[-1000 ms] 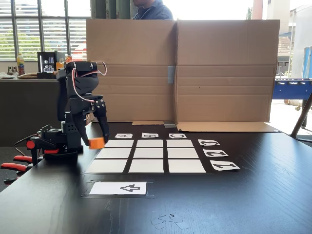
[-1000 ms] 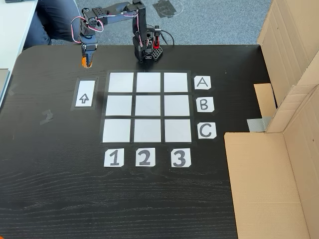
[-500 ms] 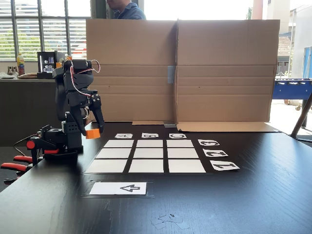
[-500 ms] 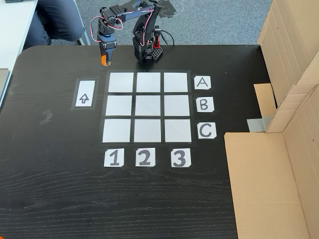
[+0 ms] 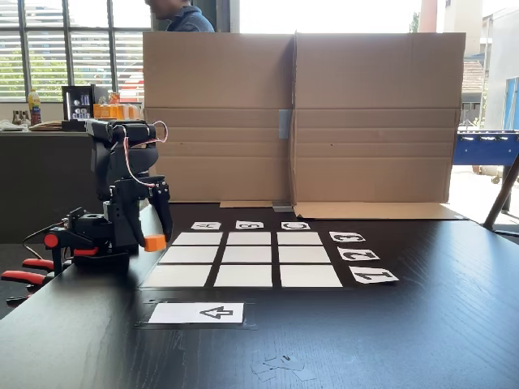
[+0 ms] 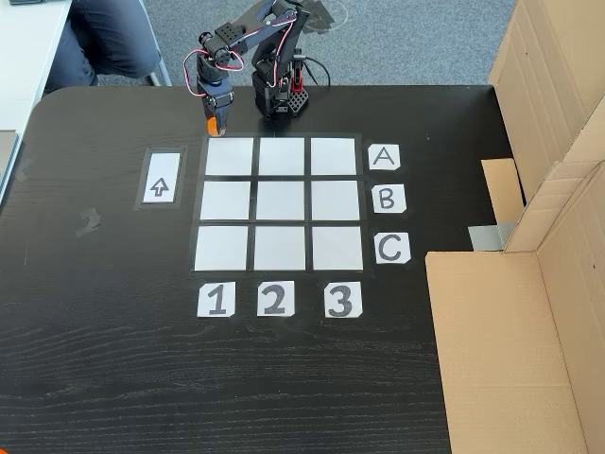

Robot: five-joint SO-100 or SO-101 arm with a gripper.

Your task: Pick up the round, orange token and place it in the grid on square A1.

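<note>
The orange token [image 5: 155, 242] is held between the fingers of my gripper [image 5: 153, 238], which is shut on it and points down. In the fixed view from above, the token [image 6: 209, 128] and gripper [image 6: 215, 125] hang just past the grid's robot-side edge, near the corner of square A1 [image 6: 230, 156]. In the low fixed view, the token sits low, left of the grid [image 5: 243, 254], and square A1 [image 5: 178, 275] is the near left cell. All the cells of the grid [image 6: 280, 202] are bare.
A white arrow card [image 6: 162, 177] lies beside the grid. The arm's base [image 6: 279, 97] stands at the table's edge, with red clamps [image 5: 24, 275] beside it. A tall cardboard wall [image 5: 300, 113] stands along the far side. A person [image 6: 104, 38] sits behind the table.
The arm swung the held token from beside the arrow card towards the grid's A1 corner. It lifted the token midway and has lowered it again.
</note>
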